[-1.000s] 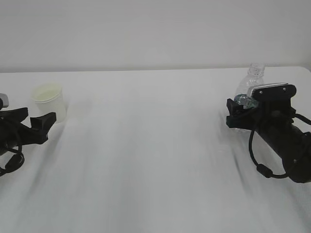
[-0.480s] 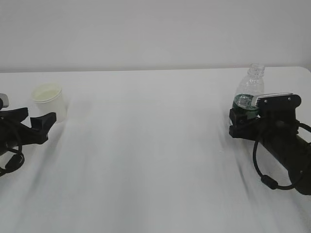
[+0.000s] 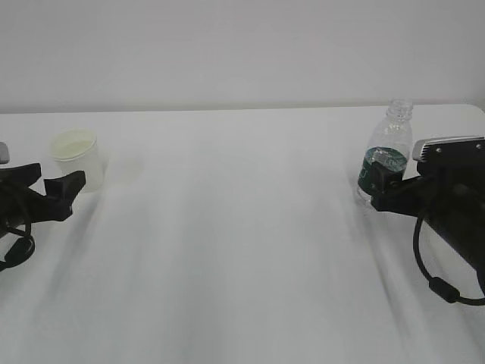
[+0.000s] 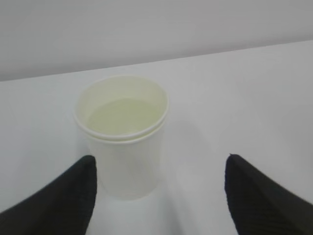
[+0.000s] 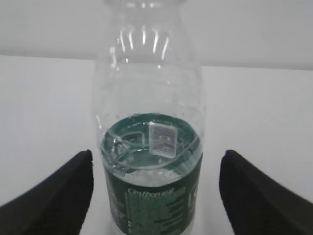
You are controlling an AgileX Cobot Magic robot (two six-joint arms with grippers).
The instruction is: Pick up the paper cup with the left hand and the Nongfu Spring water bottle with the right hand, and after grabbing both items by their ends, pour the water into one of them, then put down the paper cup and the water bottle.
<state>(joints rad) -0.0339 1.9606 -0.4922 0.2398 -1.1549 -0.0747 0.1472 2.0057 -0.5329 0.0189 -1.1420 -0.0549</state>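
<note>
Paper cup (image 4: pixel 122 142) ahead of left hand (image 4: pixel 159 196) fingers

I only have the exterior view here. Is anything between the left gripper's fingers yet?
Observer: No. In the left wrist view the paper cup stands upright ahead of the left gripper, whose fingers are spread wide and clear of it.
Operator: And the right side?
Observer: The right gripper is open too, with the Nongfu Spring water bottle centred between its fingertips, untouched.
Operator: Any liquid visible in the bottle?
Observer: Yes, the water reaches roughly the top of the green label; above that the bottle is empty.
</note>
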